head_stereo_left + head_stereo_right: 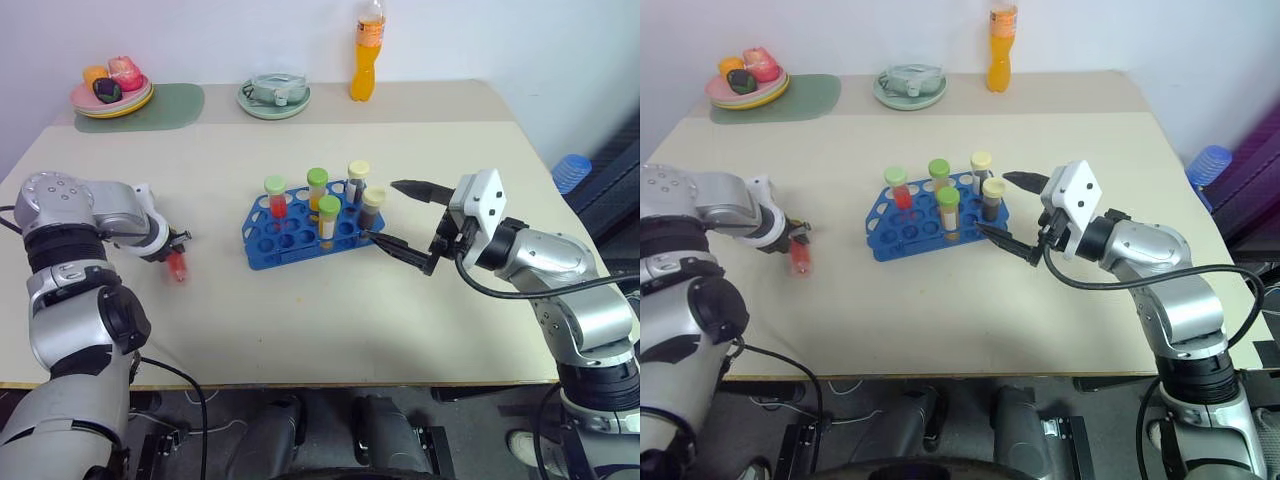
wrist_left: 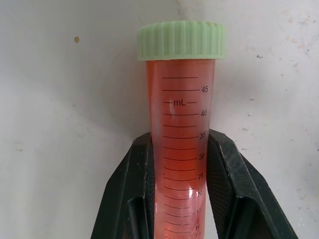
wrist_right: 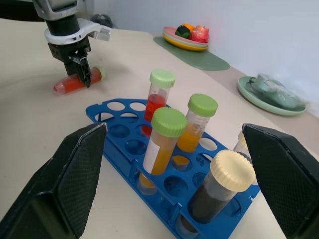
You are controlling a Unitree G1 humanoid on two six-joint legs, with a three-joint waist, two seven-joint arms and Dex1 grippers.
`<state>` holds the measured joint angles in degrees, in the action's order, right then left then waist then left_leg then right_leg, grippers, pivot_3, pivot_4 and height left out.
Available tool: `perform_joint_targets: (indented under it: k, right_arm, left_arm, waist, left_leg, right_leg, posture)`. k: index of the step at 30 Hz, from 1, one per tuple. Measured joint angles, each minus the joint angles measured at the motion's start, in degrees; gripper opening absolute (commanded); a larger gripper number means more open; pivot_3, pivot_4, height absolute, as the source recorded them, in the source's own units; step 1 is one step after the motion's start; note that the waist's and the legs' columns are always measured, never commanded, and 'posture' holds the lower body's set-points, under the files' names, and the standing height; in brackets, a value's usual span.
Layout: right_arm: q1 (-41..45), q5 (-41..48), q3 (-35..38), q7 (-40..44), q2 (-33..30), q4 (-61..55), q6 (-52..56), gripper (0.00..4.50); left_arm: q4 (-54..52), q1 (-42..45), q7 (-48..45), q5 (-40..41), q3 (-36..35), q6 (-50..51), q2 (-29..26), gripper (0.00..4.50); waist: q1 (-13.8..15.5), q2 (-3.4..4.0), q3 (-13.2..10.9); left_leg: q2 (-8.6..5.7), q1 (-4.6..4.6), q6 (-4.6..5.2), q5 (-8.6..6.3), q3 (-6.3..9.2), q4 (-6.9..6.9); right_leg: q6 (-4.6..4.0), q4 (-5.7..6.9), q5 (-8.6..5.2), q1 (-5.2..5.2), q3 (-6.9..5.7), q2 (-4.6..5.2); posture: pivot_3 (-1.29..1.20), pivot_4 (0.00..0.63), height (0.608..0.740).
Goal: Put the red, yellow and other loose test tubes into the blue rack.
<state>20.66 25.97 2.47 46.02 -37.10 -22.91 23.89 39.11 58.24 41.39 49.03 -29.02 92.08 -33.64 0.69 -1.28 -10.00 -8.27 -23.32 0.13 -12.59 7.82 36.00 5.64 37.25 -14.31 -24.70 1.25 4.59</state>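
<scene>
A red-filled test tube (image 2: 182, 119) with a green cap lies on its side on the table at the left, and my left gripper (image 1: 177, 250) points down at it, shut on the red tube's (image 3: 75, 83) middle. The blue rack (image 1: 290, 240) stands mid-table. Upright in it are a red tube (image 1: 277, 198), an orange tube (image 1: 317, 190), a yellow tube (image 1: 328, 220), a greyish tube (image 1: 357, 180) and a dark brown tube (image 1: 372, 208). My right gripper (image 1: 385, 212) hovers open at the rack's right end, holding nothing.
Along the back edge stand an orange drink bottle (image 1: 367, 50), a green dish (image 1: 274, 97), and a plate of food (image 1: 112, 95) on a green mat (image 1: 170, 105). A blue ribbed cup (image 1: 572, 170) sits beyond the right edge.
</scene>
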Motion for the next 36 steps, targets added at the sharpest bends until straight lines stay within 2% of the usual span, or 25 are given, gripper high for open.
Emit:
perform_joint_targets:
  k: [4, 7, 11, 13, 17, 19, 21, 25, 32, 36]
  right_arm:
    - [-0.7, 0.0, 0.0, 0.4, 0.0, 0.1, -0.9, 4.50]
    - [-1.1, 0.0, -0.1, 1.0, 0.1, 0.7, -1.3, 4.50]
    - [-1.0, 0.0, -0.3, 1.8, 0.1, 1.3, -1.9, 4.50]
    - [-0.9, 0.0, -0.5, 2.2, 0.2, 2.5, -2.3, 4.50]
    - [-0.8, -0.1, -1.1, 2.8, 0.4, 3.5, -3.0, 4.50]
    - [-1.3, -0.1, -1.0, 2.8, 0.4, 3.5, -3.1, 4.50]
    - [-2.3, 0.0, -1.0, 2.8, 0.4, 3.5, -3.1, 4.50]
    - [-7.1, 0.0, 0.6, 2.7, 0.2, 3.3, -3.1, 4.50]
    - [-14.0, 0.0, 4.5, 1.4, -0.4, 1.4, -3.0, 4.50]
    - [-17.9, 0.0, 7.1, -0.1, -0.6, -0.9, -2.9, 4.50]
  left_arm:
    - [-9.2, -7.0, -1.1, 6.6, 0.8, 0.0, -1.2, 1.00]
    - [-21.2, -14.9, -3.1, 12.9, 1.1, -0.1, -2.3, 1.00]
    - [-36.6, -23.8, -11.2, 14.2, 1.1, -1.9, -2.9, 1.00]
    - [-45.2, -30.1, -19.7, 13.6, 1.2, -7.0, -4.2, 1.00]
    - [-57.7, -40.6, -45.2, 6.1, 2.8, -32.9, -2.9, 1.00]
    - [-61.0, -43.5, -53.5, 3.3, 3.1, -41.4, -2.8, 1.00]
    - [-62.7, -45.5, -60.9, 0.4, 4.0, -49.7, -1.3, 1.00]
    - [-61.8, -46.7, -72.5, -7.2, 10.7, -64.6, 2.2, 1.00]
    - [-51.8, -42.8, -80.5, -20.3, 22.7, -83.9, 10.8, 1.00]
    - [-40.6, -40.5, -82.0, -27.1, 27.1, -96.2, 16.8, 1.00]
  waist:
    - [-0.5, 0.04, 0.0]
    - [-1.2, 0.04, 0.0]
    - [-1.5, 0.04, 0.0]
    - [-1.3, 0.04, 0.0]
    - [-0.4, 0.05, 0.0]
    - [0.0, 0.07, 0.0]
    - [0.3, 0.08, 0.0]
    - [1.2, 0.09, 0.1]
    - [1.6, 0.11, 0.1]
    - [1.5, 0.17, 0.1]
  left_leg:
    - [0.01, 0.03, -0.01, 0.00, -0.01, 0.02]
    - [0.01, 0.03, -0.02, 0.00, -0.02, 0.03]
    - [0.02, 0.02, -0.02, -0.01, -0.04, 0.01]
    - [0.03, 0.02, -0.02, -0.01, -0.06, 0.00]
    - [0.05, 0.00, 0.02, -0.03, -0.09, 0.00]
    - [0.05, 0.00, 0.11, -0.09, -0.14, 0.00]
    - [0.05, 0.00, 0.49, -0.31, -0.14, 0.03]
    - [0.05, -0.01, 0.58, -0.36, -0.17, 0.09]
    - [0.05, -0.01, 0.61, -0.37, -0.18, 0.12]
    - [0.05, -0.01, 0.63, -0.38, -0.19, 0.12]
  right_leg:
    - [-0.01, 0.13, 0.00, -0.02, 0.05, 0.00]
    - [-0.01, 0.15, 0.00, -0.03, 0.08, 0.00]
    - [-0.03, 0.15, 0.00, -0.04, 0.09, -0.01]
    - [-0.05, 0.12, -0.01, -0.05, 0.10, 0.00]
    - [-0.17, -0.18, 0.03, 0.07, 0.06, 0.04]
    - [-0.19, -0.21, 0.02, 0.08, 0.08, 0.05]
    - [-0.18, -0.25, 0.01, 0.12, 0.06, 0.06]
    - [-0.19, -0.38, 0.01, 0.19, 0.07, 0.07]
    - [-0.14, -0.39, 0.04, 0.19, 0.07, 0.06]
    - [-0.12, -0.40, 0.05, 0.20, 0.07, 0.05]
  posture:
    - [0.00, 0.150, 0.740]
    - [0.00, 0.150, 0.740]
    - [0.00, 0.150, 0.740]
    - [0.00, 0.150, 0.740]
    - [0.00, 0.150, 0.740]
    - [0.00, 0.150, 0.740]
    - [0.00, 0.150, 0.740]
    - [0.00, 0.150, 0.740]
    - [0.00, 0.150, 0.740]
    - [0.00, 0.150, 0.740]
